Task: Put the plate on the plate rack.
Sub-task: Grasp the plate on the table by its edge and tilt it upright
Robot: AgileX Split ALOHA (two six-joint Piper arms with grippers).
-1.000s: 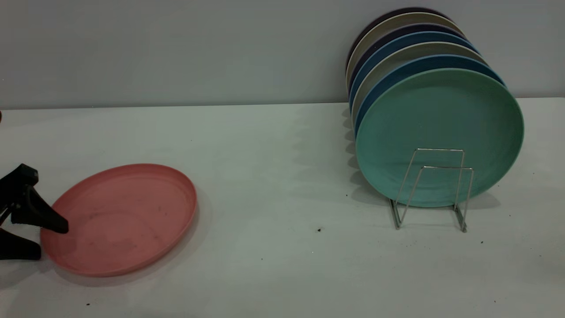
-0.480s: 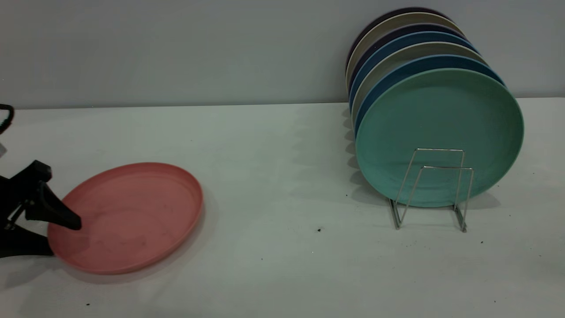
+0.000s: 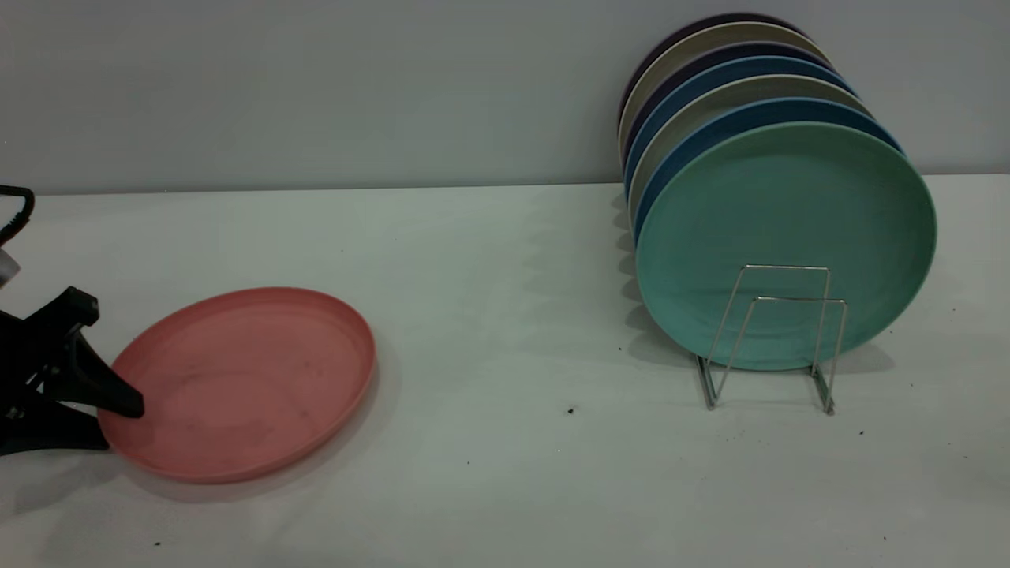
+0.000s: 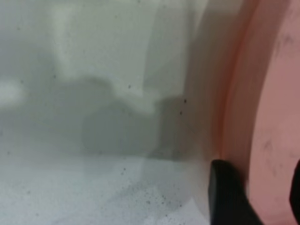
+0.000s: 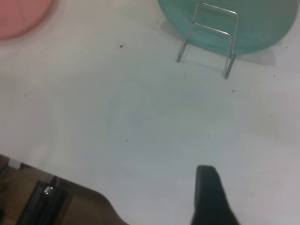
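The salmon-pink plate (image 3: 245,383) lies on the white table at the front left. It also shows in the left wrist view (image 4: 276,117) and at a corner of the right wrist view (image 5: 18,16). My left gripper (image 3: 125,426) (image 4: 260,187) is open astride the plate's left rim, with one finger inside the plate and one outside against the rim. The silver wire plate rack (image 3: 797,300) (image 5: 213,29) stands at the right with its two front loops empty. My right gripper (image 5: 258,187) hovers over bare table in front of the rack. Only one of its fingers (image 5: 208,197) shows.
Several plates stand on edge in the rack, with a teal-green plate (image 3: 781,229) (image 5: 262,23) in front and blue and grey ones behind. A grey wall closes the back. The table's near edge shows in the right wrist view (image 5: 70,187).
My left gripper has moved right, and the pink plate has shifted right with it. The gap between its fingers has clearly narrowed.
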